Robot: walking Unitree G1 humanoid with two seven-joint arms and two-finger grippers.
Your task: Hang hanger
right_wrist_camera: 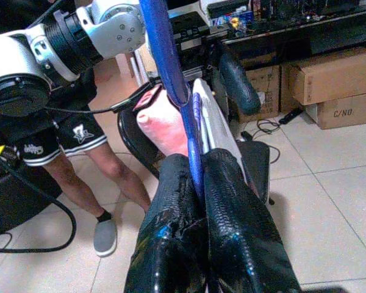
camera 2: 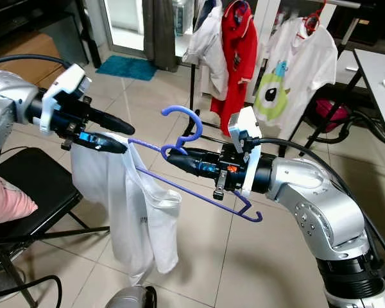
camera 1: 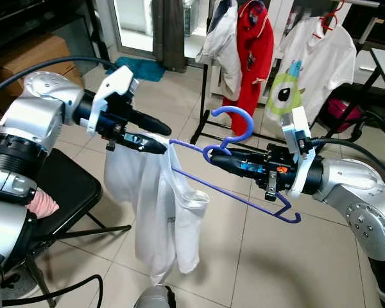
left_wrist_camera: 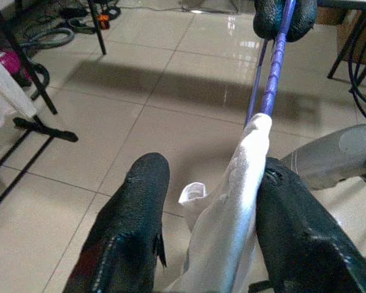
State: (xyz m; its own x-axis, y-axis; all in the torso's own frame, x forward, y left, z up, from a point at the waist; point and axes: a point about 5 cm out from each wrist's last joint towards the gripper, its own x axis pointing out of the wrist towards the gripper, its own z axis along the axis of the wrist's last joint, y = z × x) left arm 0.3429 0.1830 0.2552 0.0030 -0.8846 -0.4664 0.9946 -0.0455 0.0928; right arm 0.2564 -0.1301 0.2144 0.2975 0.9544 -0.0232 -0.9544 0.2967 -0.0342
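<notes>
While you look down through the left eye view, your right gripper (camera 1: 213, 156) is clenched on the blue hanger (camera 1: 244, 186) at the neck, just below its hook, which curls up above the fingertips. From that grip one hanger arm slopes down and back under the wrist, and the other runs out toward your left gripper (camera 1: 159, 136). A white garment (camera 1: 157, 212) hangs from that far arm, right beneath the left fingers, which stand apart with the cloth's top edge at the lower one. Beyond the right gripper stands a clothes rack (camera 1: 202, 102) carrying a red shirt (camera 1: 253, 58) and a white printed shirt (camera 1: 305, 64); a black chair (camera 1: 64, 192) sits below the left arm.

The right eye view gives you the same layout: hanger (camera 2: 199, 186) pinched at the neck, garment (camera 2: 138, 218) draped under the left gripper (camera 2: 119, 135).

In the left wrist view, the two fingers (left_wrist_camera: 134, 207) are spread, and the white cloth (left_wrist_camera: 238, 201) lies against the inner face of one; the hanger wire (left_wrist_camera: 269, 79) runs straight ahead to the right gripper's tips.

In the right wrist view, your fingers (right_wrist_camera: 232, 213) are pressed tight on the blue wire (right_wrist_camera: 171, 67). Past them is the left arm, and a person's legs (right_wrist_camera: 104, 183) stand on the tile floor (right_wrist_camera: 329, 213).
</notes>
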